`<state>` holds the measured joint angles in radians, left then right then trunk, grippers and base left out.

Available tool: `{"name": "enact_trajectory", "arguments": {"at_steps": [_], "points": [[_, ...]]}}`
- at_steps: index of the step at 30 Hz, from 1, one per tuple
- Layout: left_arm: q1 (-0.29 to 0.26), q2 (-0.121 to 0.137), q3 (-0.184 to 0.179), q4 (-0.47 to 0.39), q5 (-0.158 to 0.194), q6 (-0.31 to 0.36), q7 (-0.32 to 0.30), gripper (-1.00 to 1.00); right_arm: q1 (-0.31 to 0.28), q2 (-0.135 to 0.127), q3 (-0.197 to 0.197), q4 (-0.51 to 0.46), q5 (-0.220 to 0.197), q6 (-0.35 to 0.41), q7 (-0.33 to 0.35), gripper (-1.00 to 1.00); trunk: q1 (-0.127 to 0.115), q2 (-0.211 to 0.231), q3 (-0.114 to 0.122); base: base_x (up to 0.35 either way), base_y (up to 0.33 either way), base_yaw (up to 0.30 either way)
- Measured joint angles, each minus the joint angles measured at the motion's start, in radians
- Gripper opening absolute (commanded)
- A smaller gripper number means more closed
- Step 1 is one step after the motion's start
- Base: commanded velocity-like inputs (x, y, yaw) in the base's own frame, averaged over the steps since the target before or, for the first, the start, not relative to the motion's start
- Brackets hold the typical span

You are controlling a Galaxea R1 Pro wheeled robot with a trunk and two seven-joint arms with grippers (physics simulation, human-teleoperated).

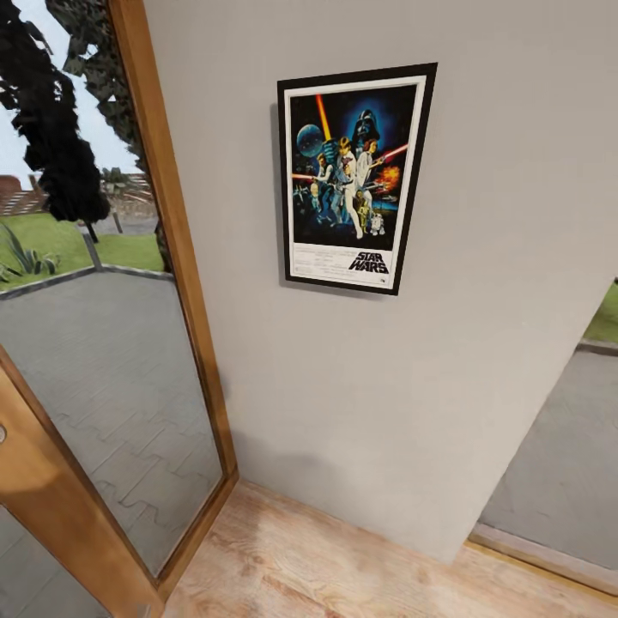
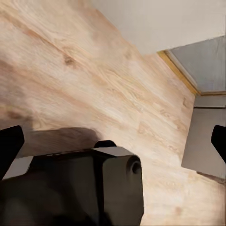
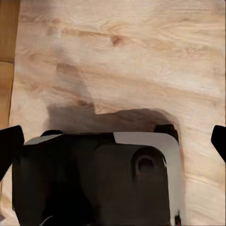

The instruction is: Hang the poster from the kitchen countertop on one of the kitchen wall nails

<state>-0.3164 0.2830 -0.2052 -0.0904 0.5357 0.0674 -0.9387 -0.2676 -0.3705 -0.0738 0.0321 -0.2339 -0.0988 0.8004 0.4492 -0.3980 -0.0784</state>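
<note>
The poster hangs on the grey wall beside a wooden-framed glass door — both grippers spread, empty.

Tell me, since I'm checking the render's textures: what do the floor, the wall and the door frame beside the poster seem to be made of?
The floor looks like pale matt wood planks, with visible grain and knots. The wall seems to be plain light-grey plaster or paint, smooth and unpatterned. The door frame looks like warm brown wood around glass, through which paving shows. The poster seems to be printed paper in a thin black frame, of unclear material.
</note>
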Motion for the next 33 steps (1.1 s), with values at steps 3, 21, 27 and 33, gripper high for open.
{"name": "enact_trajectory", "arguments": {"at_steps": [3,21,27,33], "points": [[0.012,-0.002,-0.002,0.057,-0.002,-0.062,0.163,1.00,0.052,0.027,-0.004,0.011,0.005,-0.004,-0.303,1.00,0.000,0.000,0.000,0.000,0.000,0.000],[0.050,-0.084,0.001,0.063,-0.003,-0.076,0.811,1.00,0.151,0.066,-0.006,0.012,0.006,-0.047,-0.435,1.00,0.000,0.000,0.020,0.000,0.000,0.000],[0.050,-0.100,0.001,0.062,-0.006,-0.076,0.850,1.00,0.152,0.080,-0.006,0.011,0.006,-0.055,-0.437,1.00,0.000,0.000,0.030,0.000,0.000,0.000],[0.050,-0.102,0.000,0.062,-0.006,-0.077,0.855,1.00,0.152,0.082,-0.005,0.011,0.007,-0.056,-0.437,1.00,0.000,0.000,0.040,0.000,0.000,0.000]]}}
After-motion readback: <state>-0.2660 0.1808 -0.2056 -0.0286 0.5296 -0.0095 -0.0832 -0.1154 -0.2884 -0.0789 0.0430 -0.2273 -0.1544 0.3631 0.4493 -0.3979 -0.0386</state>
